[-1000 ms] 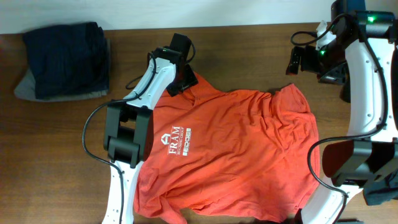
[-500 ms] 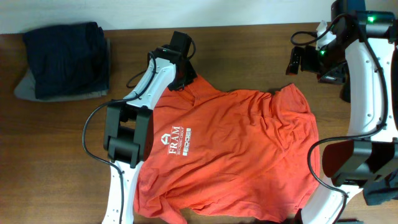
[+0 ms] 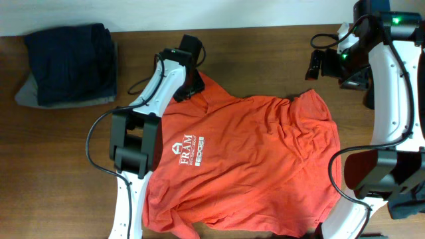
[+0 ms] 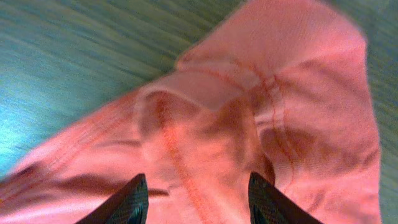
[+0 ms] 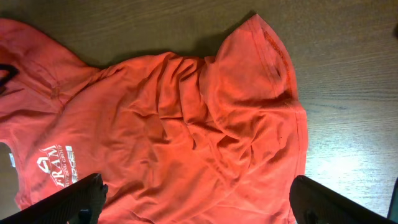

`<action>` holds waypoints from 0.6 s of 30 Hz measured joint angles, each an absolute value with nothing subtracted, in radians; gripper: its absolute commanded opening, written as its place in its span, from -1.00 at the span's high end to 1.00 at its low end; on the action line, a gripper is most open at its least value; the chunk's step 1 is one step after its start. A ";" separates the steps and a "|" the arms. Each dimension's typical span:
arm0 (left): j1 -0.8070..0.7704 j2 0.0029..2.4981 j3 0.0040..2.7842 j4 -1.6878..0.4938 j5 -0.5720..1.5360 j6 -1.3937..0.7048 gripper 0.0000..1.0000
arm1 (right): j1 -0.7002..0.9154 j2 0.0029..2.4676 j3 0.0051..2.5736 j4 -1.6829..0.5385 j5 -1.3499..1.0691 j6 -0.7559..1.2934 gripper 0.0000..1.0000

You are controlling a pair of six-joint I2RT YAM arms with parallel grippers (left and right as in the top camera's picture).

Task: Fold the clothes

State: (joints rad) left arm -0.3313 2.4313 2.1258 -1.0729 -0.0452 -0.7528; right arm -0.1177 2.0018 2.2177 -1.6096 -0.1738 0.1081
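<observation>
Left fingers (image 4: pixel 134 199) shifted slightly left, half parted over orange T-shirt sleeve (image 4: pixel 249 93), right fingers (image 5: pixel 81 199) wide apart, empty

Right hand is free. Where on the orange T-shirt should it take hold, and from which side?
Pinch the corner of the bottom hem nearest the right hand, coming down from the far side. That corner of the orange T-shirt lies flat and juts onto the bare table, so a finger should slide under its edge.
</observation>
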 measured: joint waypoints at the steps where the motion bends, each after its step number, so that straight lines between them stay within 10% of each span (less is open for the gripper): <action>1: -0.331 2.431 2.146 -1.091 -0.052 -0.752 -0.16 | -0.118 2.002 2.218 -1.609 -0.174 0.108 -0.97; 18: -0.329 2.465 2.201 -1.140 -0.057 -0.761 -0.20 | -0.118 2.002 2.218 -1.614 -0.174 0.109 -0.97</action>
State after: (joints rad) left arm -0.3286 2.4653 2.2013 -1.1397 -0.0574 -0.7612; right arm -0.1177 2.0018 2.2177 -1.6138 -0.1738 0.1085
